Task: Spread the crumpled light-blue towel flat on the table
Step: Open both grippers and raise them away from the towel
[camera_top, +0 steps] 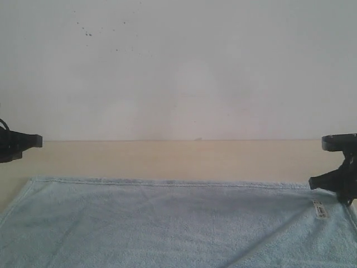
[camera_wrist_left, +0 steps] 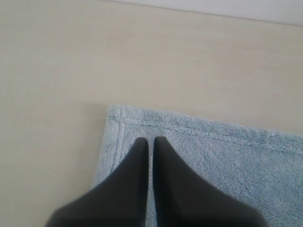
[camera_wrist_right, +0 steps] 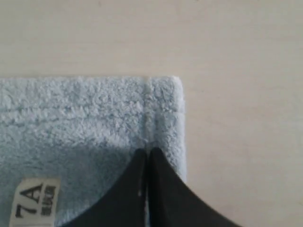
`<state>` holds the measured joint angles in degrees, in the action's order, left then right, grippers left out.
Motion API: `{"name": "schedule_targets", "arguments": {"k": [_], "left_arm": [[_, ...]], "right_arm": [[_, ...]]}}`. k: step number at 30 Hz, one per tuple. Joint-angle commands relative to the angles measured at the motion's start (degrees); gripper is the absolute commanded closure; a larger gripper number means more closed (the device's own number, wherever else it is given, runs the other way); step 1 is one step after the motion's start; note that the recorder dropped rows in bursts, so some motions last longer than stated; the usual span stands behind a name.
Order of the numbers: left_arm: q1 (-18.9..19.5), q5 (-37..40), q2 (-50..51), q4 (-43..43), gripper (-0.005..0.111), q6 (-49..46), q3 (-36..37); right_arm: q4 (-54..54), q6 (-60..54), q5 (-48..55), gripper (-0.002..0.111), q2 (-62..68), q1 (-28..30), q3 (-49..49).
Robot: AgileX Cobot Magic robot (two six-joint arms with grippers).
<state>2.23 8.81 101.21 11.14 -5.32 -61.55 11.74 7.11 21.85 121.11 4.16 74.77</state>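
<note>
- While the towel lies spread across the near part of the table, both arms stand at its two far corners, one on each side of the exterior view.
- Towel: pale light-blue terry cloth, lying mostly flat, with a diagonal ridge in its near right part. Its far hem runs straight, roughly parallel to the table's back edge. The near part passes out of the picture.
- Table: pale beige wood-look surface. A bare strip shows between the towel's far hem and the white wall.
- Left gripper: the two dark fingers are pressed together, with only a thin slit between them and no cloth in that slit. In the left wrist view the tips point over the towel's corner, just inside the stitched hem. In the exterior view this arm sits at the left edge, raised above the table surface.
- Right gripper: jaws closed tip to tip, nothing seen pinched between them. The tips sit over the opposite corner, just beside the side hem. Whether they touch the cloth cannot be told.
- Label: small, white, with dark print, lying on the towel near the right gripper's corner. It also shows in the exterior view.
- Wall: a few small dark specks toward its upper left.
</note>
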Motion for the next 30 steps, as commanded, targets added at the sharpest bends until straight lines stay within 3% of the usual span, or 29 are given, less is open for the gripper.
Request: {"name": "schedule_targets", "arguments": {"k": [1,9,16,24,30], "left_arm": [[-0.29,-0.35,0.05,0.49,0.103,-0.14,0.29],[-0.29,-1.13,-2.06,2.05,0.103,0.09,2.98],[-0.29,-5.42,-8.44,4.6,0.103,1.1,11.82],[-0.57,-5.55,-17.02,7.56,0.103,1.38,19.78],[-4.16,-4.6,-27.21,7.54,0.103,1.14,24.16]], "right_arm": [[0.26,-1.12,0.13,0.107,-6.1,-0.27,-0.18],[-5.49,-7.11,9.98,0.107,-13.37,-0.83,-3.25],[-12.25,-6.36,-7.56,0.107,-24.36,-1.33,-25.24],[-13.76,-4.1,-12.53,0.107,-31.84,-1.42,-41.22],[-16.12,-2.22,-17.8,0.107,-43.72,-2.13,-46.79]]}}
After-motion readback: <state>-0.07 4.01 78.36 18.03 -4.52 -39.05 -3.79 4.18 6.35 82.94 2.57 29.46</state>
